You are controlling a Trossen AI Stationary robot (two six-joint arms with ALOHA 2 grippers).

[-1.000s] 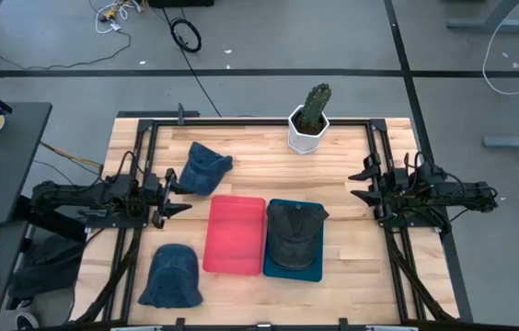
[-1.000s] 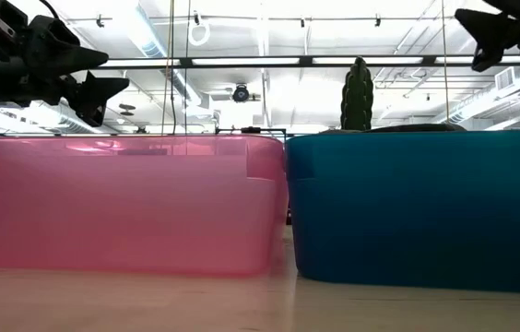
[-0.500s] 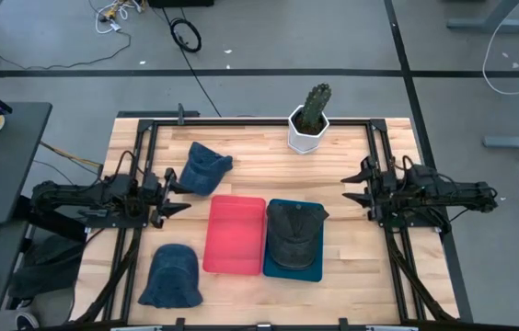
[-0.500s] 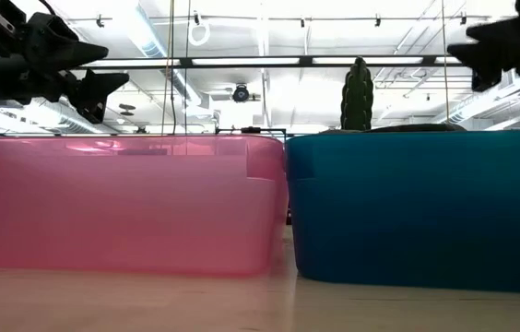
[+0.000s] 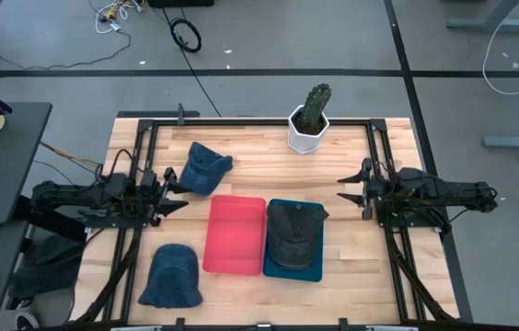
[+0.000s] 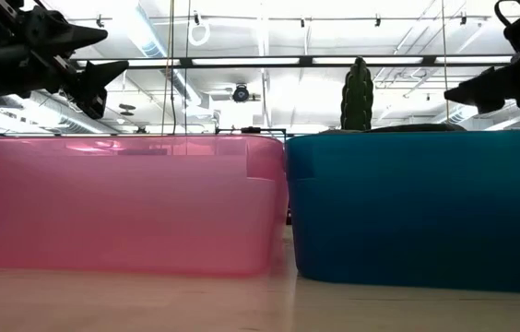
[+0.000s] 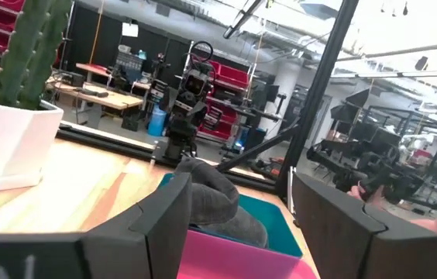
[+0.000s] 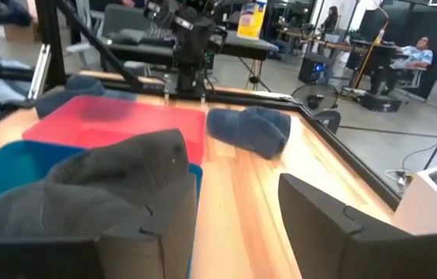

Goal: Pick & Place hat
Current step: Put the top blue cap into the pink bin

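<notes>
A dark grey hat point(image 5: 294, 234) lies in the blue bin point(image 5: 293, 268), which stands touching the pink bin point(image 5: 234, 233) near the middle of the tabletop point(image 5: 269, 165), toward its front edge. The pink bin holds nothing. Two blue hats remain on the wood: one point(image 5: 206, 167) just behind the pink bin's left rear corner, the other point(image 5: 170, 276) near the front left corner of the tabletop. A cactus in a white pot point(image 5: 309, 119) stands at the rear edge, behind the bins.

The left gripper point(image 5: 178, 197) hovers at the left side, its fingers released and spread, pointing toward the rear blue hat and the pink bin, with nothing between them. The right gripper point(image 5: 351, 189) hangs at the right side, fingers likewise spread and empty, aimed toward the blue bin. Between each gripper and the bins lies bare wood. People show far off in the room in the right wrist view.
</notes>
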